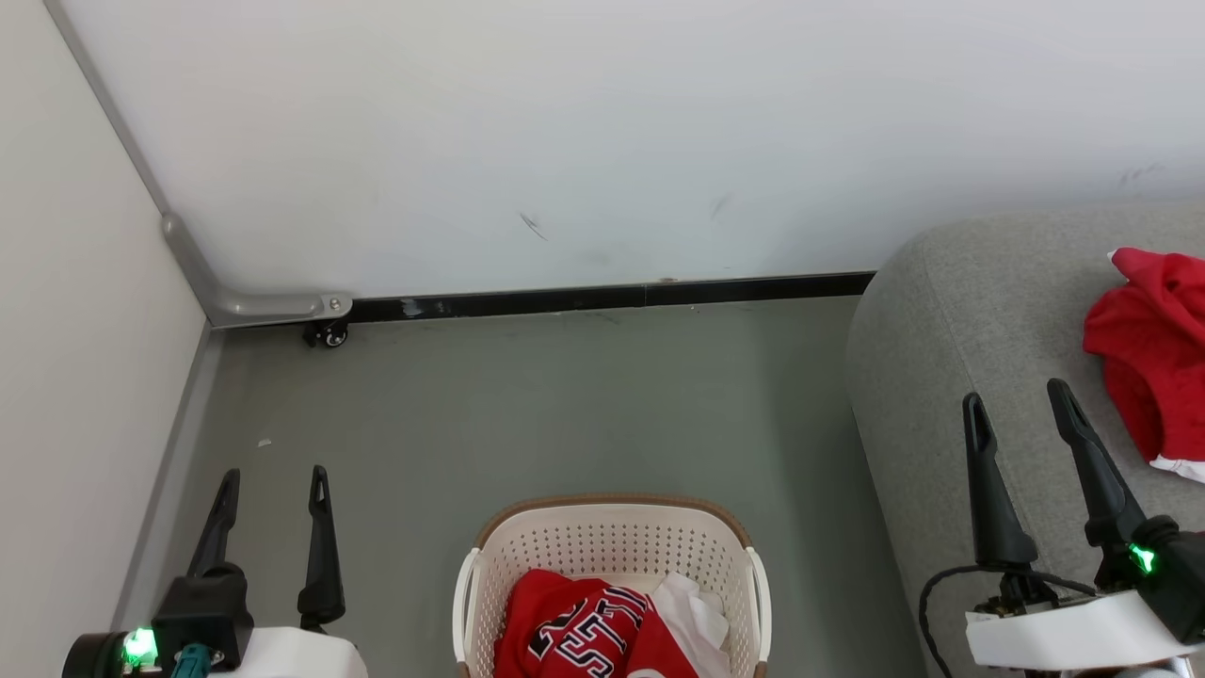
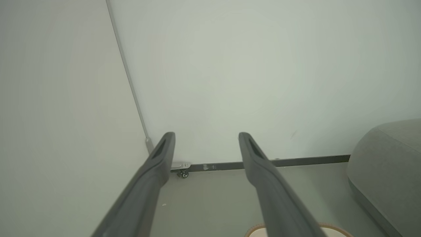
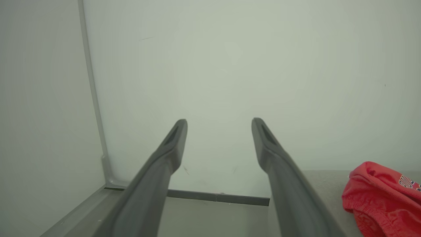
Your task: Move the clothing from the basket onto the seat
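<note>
A crumpled red jersey lay in the perforated basket, bottom centre. Red shorts lay on the woven grey seat. The left claw and right claw stood spread.

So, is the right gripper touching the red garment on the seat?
Apart: right wrist view shows grey seat between the right gripper and the red garment.

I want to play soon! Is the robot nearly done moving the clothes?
About halfway. One red garment already lies on the seat. Both the left tool and right tool are open and empty. The lettered red jersey is left in the basket.
</note>
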Available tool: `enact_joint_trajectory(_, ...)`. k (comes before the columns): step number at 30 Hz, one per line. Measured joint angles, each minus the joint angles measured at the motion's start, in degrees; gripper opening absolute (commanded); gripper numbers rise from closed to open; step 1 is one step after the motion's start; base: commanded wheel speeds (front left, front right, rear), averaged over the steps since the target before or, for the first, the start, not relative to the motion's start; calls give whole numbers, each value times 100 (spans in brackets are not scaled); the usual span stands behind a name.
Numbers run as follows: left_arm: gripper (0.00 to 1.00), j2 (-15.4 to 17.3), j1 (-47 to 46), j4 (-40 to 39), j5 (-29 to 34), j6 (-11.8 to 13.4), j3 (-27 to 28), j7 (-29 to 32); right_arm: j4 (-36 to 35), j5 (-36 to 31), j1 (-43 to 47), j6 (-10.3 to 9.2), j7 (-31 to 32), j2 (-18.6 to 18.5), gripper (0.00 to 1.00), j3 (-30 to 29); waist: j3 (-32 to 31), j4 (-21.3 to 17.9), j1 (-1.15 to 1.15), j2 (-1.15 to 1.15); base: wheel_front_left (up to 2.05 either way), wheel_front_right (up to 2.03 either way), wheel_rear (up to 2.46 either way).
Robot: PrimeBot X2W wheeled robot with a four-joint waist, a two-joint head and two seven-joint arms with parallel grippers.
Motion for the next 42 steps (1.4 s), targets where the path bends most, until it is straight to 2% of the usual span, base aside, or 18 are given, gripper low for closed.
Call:
enact_joint_trajectory(26, 100, 53, 392, -269, -42, 48, 53, 0, -415, -62, 290, 0, 185, 79, 100, 103, -51, -8, 0, 0, 0, 0, 0)
enact_joint_trajectory(42, 100, 199, 168, -187, 5, -296, -221, 11, -705, -111, 374, 0, 285, 90, 100, 114, 277, -112, 0, 0, 0, 0, 0)
